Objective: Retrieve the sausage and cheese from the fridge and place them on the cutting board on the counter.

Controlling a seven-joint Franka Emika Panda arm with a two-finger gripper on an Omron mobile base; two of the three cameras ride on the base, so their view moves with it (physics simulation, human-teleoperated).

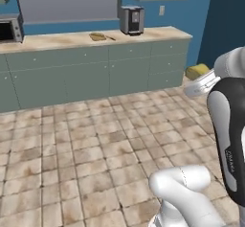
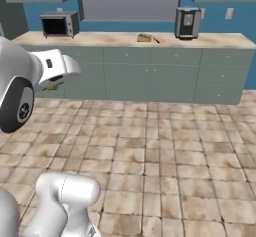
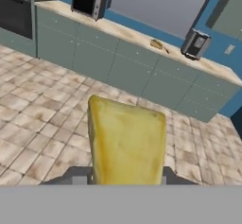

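Note:
The cheese [image 3: 126, 142], a yellow wedge, stands between my gripper's [image 3: 126, 178] fingers, which are shut on it; it looks big because it is close to the hand camera. In the left base view the cheese [image 1: 197, 71] shows at the end of my hand, held over the floor. The small tan cutting board [image 1: 97, 37] lies on the beige counter [image 1: 57, 41], far ahead of the gripper, with a slim knife [image 1: 110, 38] beside it. The board [image 2: 144, 38] also shows in the right base view. The sausage and the fridge are out of view.
A dark toaster-like appliance [image 1: 132, 20] stands right of the board, and a microwave [image 2: 59, 24] sits further left on the counter. A built-in oven [image 3: 14, 12] is at the far left. Open tiled floor [image 1: 95, 140] lies between me and the cabinets.

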